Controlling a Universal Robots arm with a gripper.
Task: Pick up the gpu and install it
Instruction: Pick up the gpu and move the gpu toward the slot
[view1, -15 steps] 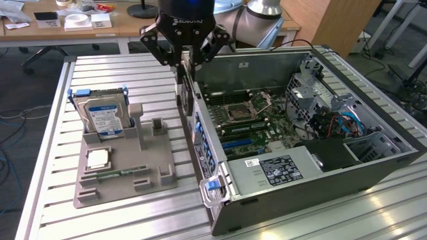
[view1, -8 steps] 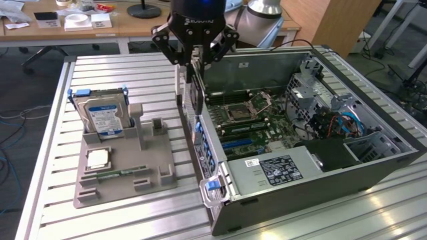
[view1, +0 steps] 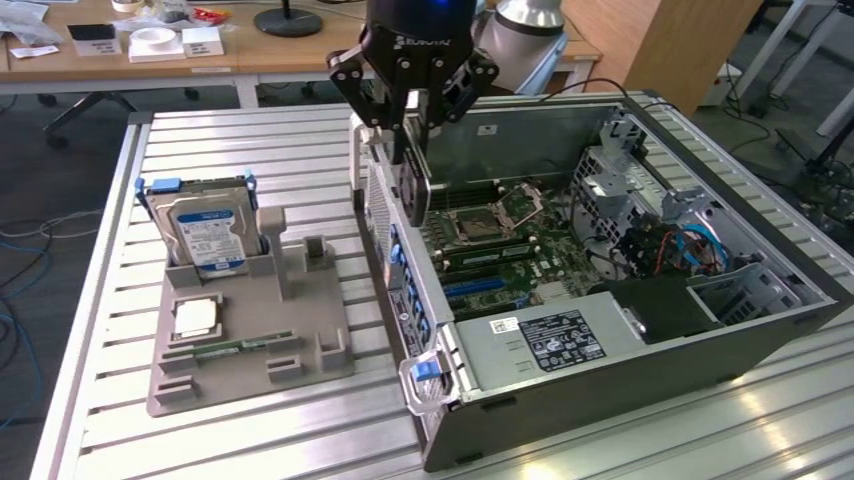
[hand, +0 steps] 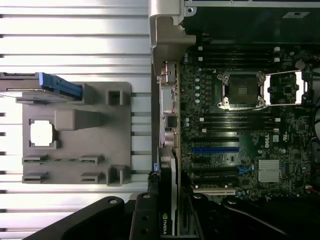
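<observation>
Jaws are part-closed, clamped on the gpu (view1: 411, 172) (hand: 168, 197) across its 2 flat faces. Card is off the tabletop (view1: 267, 140), hanging on edge with its long side running down from the jaws.

Position relative to the open case (view1: 761, 300) (hand: 167, 45): gpu sits right at the case's rear wall, just inside it, over the edge of the motherboard (view1: 534, 250) (hand: 235, 165). Lower end is down near the wall's top edge; can't tell if it touches the wall or the board. It is not in a slot: the blue slot (view1: 475, 288) (hand: 216, 149) inside the case is bare, and so is the CPU socket (view1: 478, 226) (hand: 243, 90) beyond it.

Outside the case, off the rear wall, a gray holder (view1: 300, 350) (hand: 75, 155) lies on the tabletop. It carries 1 hard drive (view1: 207, 235) (hand: 47, 85) standing upright at its far end, 1 square chip (view1: 196, 318) (hand: 41, 133) lying flat mid-holder, and 1 memory stick (view1: 240, 347) (hand: 62, 160) lying in the groove next to it. The power supply (view1: 561, 340) fills the case's near corner.
</observation>
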